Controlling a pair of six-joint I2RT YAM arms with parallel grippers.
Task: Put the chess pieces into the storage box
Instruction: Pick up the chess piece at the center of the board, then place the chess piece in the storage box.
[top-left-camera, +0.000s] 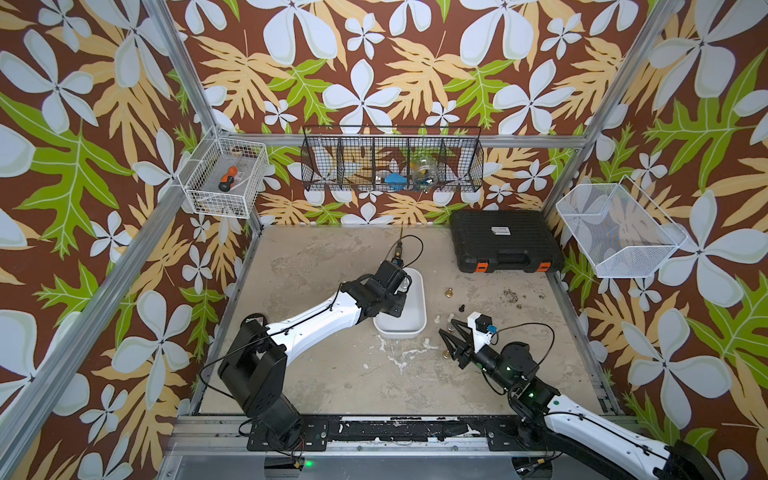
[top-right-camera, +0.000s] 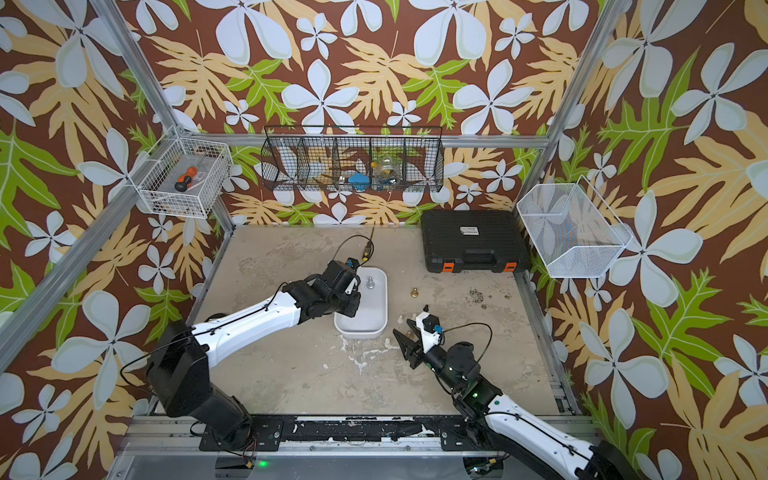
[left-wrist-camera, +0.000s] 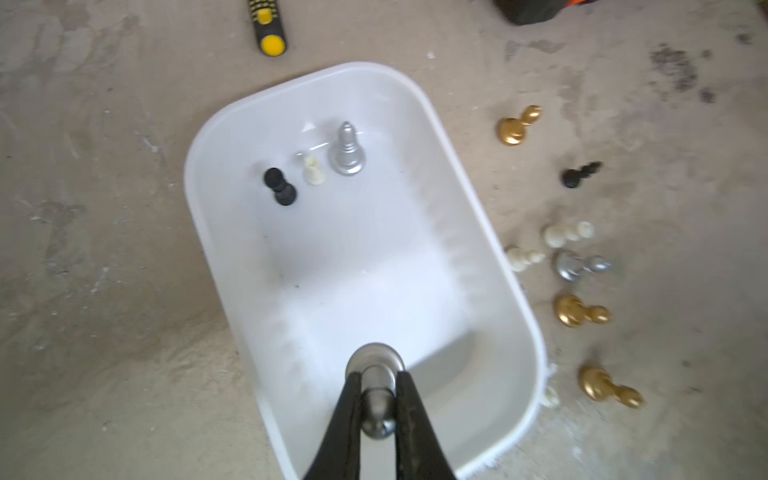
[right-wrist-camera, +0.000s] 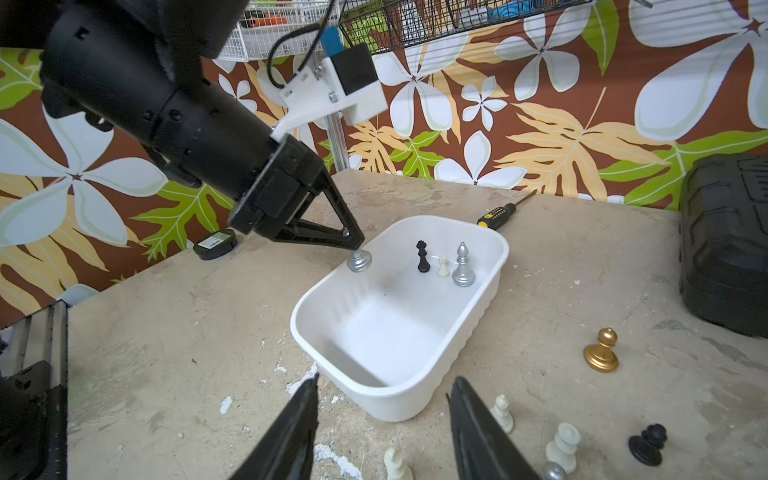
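The white storage box (top-left-camera: 417, 322) sits mid-table. Three chess pieces stand in its far end: black (left-wrist-camera: 280, 187), cream (left-wrist-camera: 312, 170) and a silver one (left-wrist-camera: 347, 151). My left gripper (left-wrist-camera: 376, 378) is shut on a silver pawn (right-wrist-camera: 358, 262), hanging over the box by its rim on the left arm's side. My right gripper (right-wrist-camera: 384, 382) is open and empty, low over the table just right of the box. Loose pieces stand around it: gold (right-wrist-camera: 601, 351), black (right-wrist-camera: 647, 444), cream (right-wrist-camera: 503, 413) and silver (right-wrist-camera: 552, 471).
A yellow-tipped black screwdriver (right-wrist-camera: 496, 216) lies just behind the box. A black ribbed case with orange latches (top-left-camera: 505, 241) fills the back right corner. Wire baskets (top-left-camera: 224, 180) hang on the walls. A small black disc (right-wrist-camera: 215, 244) lies at the table's left edge.
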